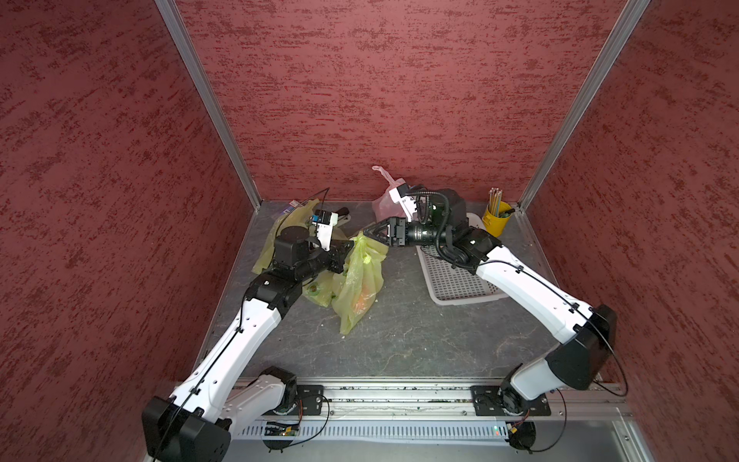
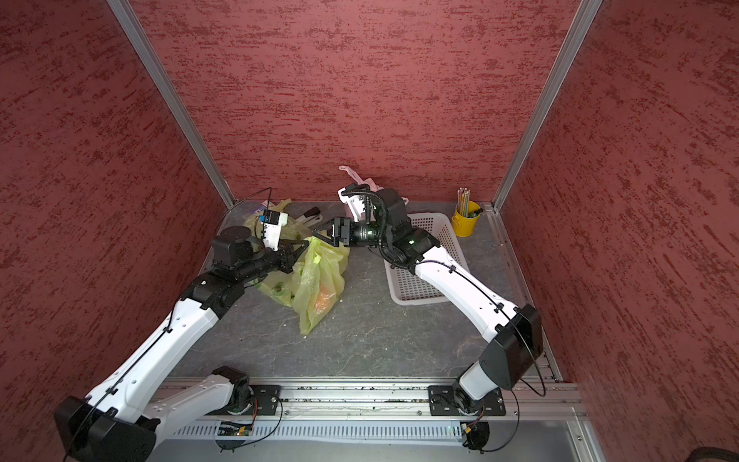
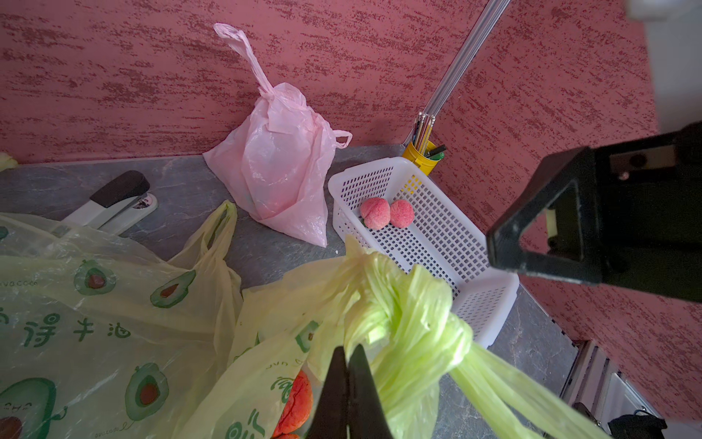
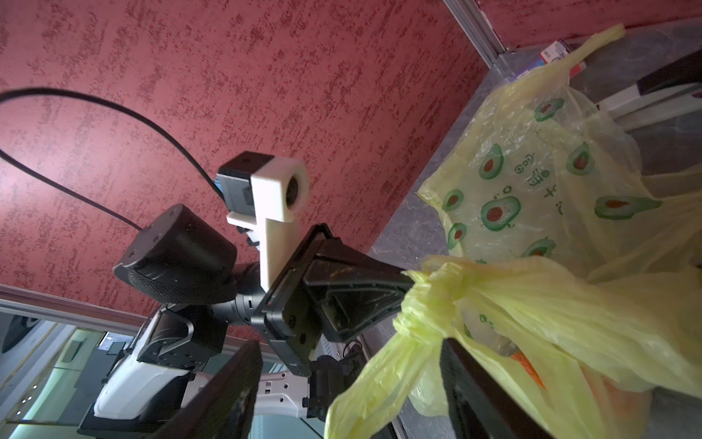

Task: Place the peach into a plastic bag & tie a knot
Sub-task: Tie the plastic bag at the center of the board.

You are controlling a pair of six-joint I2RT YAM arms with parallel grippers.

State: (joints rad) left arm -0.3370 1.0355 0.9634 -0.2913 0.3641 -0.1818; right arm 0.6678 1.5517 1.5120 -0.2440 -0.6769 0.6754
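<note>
A yellow-green plastic bag point(image 1: 358, 280) point(image 2: 320, 280) lies mid-table with an orange-red peach point(image 1: 362, 304) point(image 3: 300, 399) showing through it. Its handles are twisted into a knot point(image 3: 410, 327) point(image 4: 421, 304) at the top. My left gripper point(image 1: 352, 242) point(image 3: 347, 349) is shut on the bag's plastic right beside the knot. My right gripper point(image 1: 366, 234) point(image 4: 349, 346) stands open on the other side of the knot. A loose handle strand point(image 4: 380, 380) hangs between its fingers without being pinched.
A second avocado-print bag point(image 3: 95, 304) lies under my left arm, with a stapler point(image 3: 114, 201) behind it. A knotted pink bag point(image 3: 277, 167) sits at the back wall. A white basket point(image 3: 380, 167) holds two peaches point(image 3: 376, 213). A yellow pencil cup point(image 1: 496, 220) stands in the back right corner.
</note>
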